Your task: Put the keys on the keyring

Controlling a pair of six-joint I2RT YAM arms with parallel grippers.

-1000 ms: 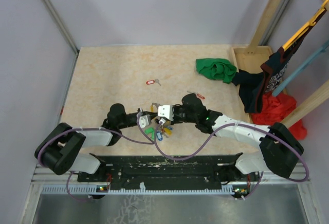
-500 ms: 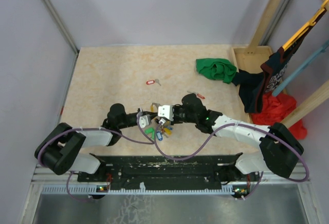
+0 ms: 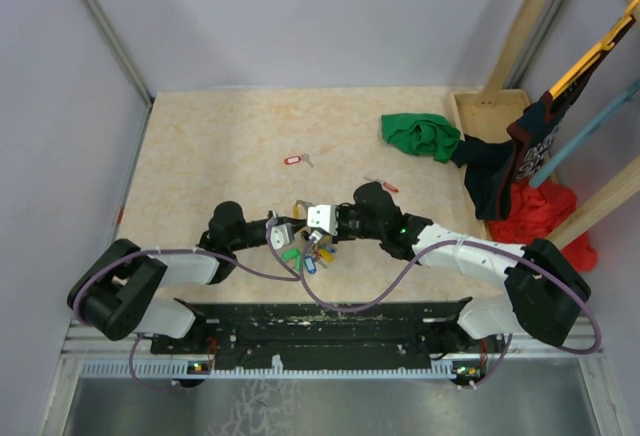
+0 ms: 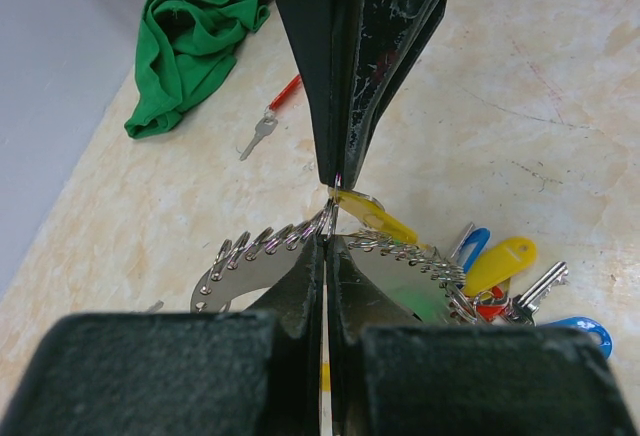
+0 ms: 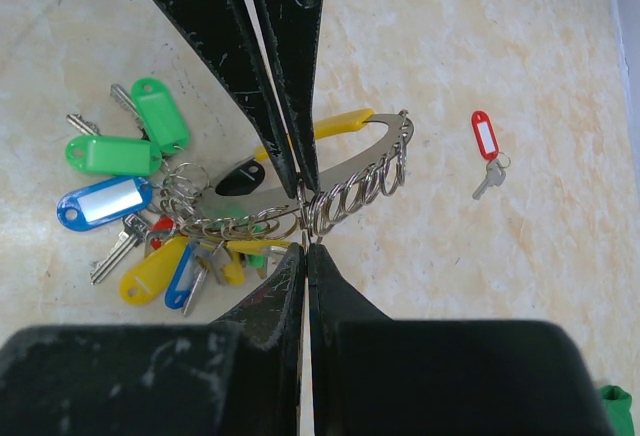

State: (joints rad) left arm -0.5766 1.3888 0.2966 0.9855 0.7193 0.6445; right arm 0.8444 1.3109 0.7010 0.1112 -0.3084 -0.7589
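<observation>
1. Left gripper [image 4: 332,208]: jaws pinched almost shut on the thin wire of the keyring [image 5: 360,184]. Right gripper [image 5: 306,218]: the same, narrow, clamped on the wire where the small split rings bunch up. The two tips meet nose to nose.
2. The keyring is held up between the two grippers, over the middle of the table [image 3: 220,146]. Its coloured tags [image 5: 100,201] hang on the near side.
3. A dark-headed key [image 5: 240,178] lies against the ring beside the jaws. Whether it is threaded on yet, I can't tell.
4. Two others lie loose: the red-tag key [image 5: 484,146] at 12 o'clock from the bunch, and the slim red-headed key [image 4: 272,118] at about 2 o'clock. The green cloth [image 4: 190,36] is further out that way.
5. Handling guess:
   - The wire is stiff, springy and slick, and likely to twist in a pinch.
   - The bunch is light but floppy, and it drags.
   - The keys are small, hard and flat, so they are easy to drop.
6. Best holds, I'd judge: take the ring on bare wire close to its opening, and take a key by its head with the hole left free.
</observation>
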